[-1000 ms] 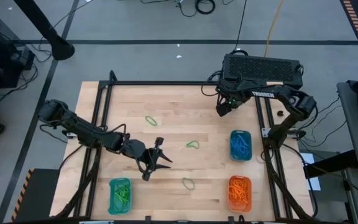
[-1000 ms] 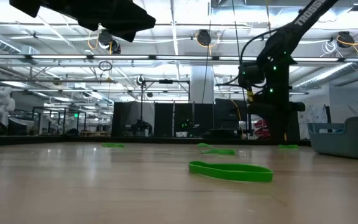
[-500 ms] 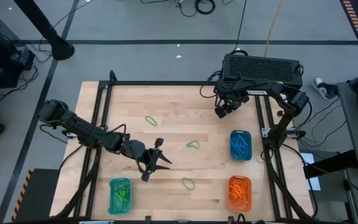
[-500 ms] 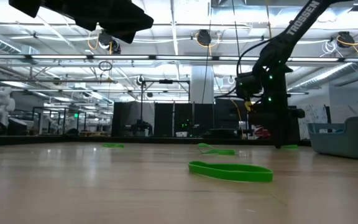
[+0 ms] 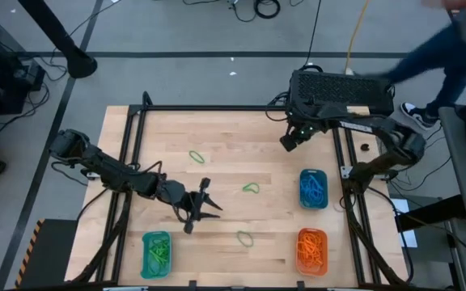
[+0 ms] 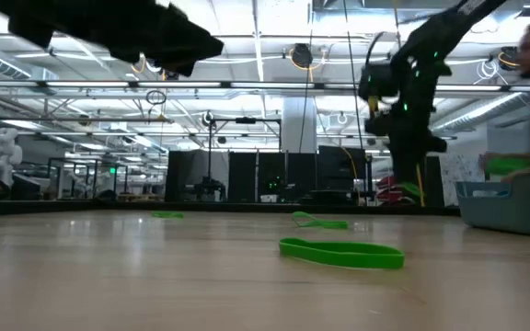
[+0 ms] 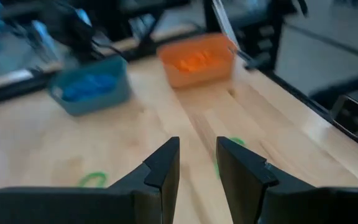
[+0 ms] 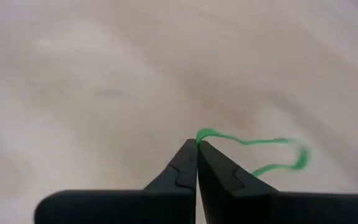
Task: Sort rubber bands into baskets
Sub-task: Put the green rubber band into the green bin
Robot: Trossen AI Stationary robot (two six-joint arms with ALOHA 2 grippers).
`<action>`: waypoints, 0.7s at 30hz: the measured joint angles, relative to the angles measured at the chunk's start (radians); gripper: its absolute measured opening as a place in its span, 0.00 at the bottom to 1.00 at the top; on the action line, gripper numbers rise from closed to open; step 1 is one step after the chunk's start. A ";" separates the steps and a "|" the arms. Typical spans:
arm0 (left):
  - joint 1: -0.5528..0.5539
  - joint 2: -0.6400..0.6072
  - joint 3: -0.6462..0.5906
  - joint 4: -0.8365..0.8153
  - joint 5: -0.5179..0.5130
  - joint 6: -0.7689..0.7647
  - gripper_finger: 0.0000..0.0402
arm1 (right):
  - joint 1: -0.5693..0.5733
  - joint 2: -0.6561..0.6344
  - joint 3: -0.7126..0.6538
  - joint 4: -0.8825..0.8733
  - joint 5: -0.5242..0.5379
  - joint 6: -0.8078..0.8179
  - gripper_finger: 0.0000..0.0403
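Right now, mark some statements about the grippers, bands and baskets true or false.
1. The right gripper is shut on a green rubber band. True.
2. The left gripper holds a blue band. False: its fingers stand apart, with nothing between them.
3. The orange basket is empty. False: it holds orange bands.
4. Three loose green bands lie on the table. True.
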 joint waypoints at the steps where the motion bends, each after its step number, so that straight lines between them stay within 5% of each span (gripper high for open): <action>1: 0.009 0.000 -0.035 0.077 -0.003 0.003 0.28 | 0.020 -0.028 0.000 0.017 -0.046 0.007 0.00; 6: 0.046 0.000 -0.160 0.379 -0.011 -0.002 0.28 | 0.145 -0.157 0.000 0.147 -0.223 0.053 0.00; 13: 0.052 0.006 -0.167 0.429 -0.143 -0.026 0.28 | 0.366 -0.236 0.002 0.434 -0.286 0.134 0.00; 21: 0.035 0.101 -0.167 0.573 -0.134 -0.008 0.30 | 0.597 -0.199 0.002 0.722 -0.337 0.160 0.00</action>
